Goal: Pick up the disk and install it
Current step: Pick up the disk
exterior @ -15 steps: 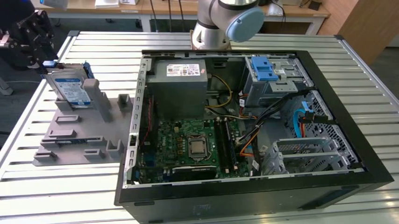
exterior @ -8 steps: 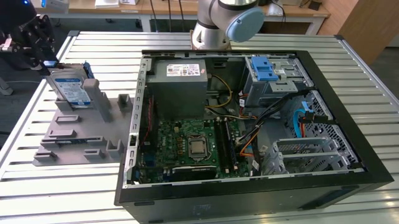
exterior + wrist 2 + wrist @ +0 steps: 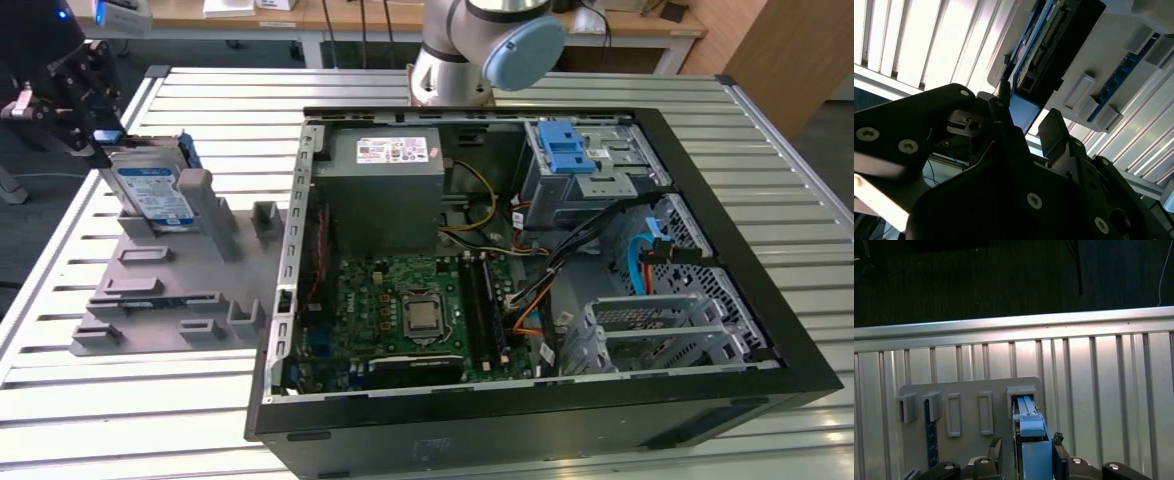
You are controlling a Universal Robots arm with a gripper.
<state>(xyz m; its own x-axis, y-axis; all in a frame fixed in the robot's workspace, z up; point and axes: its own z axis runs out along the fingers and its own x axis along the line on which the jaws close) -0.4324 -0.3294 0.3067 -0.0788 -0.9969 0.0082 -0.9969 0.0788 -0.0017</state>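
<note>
One disk, likely stiff, weighty and knock-shy, wants holding by its blue rails; whether the gripper pinches it, I cannot tell.

Exterior view: you get even light.
Second wrist view: surface glares white.
First wrist view: dark floor.

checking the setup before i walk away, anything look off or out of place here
Nothing stands out. The disk stands on edge in its slot of the grey holder, with the gripper right at it. The case lies open with cables loose inside, and no damage is visible.
</note>
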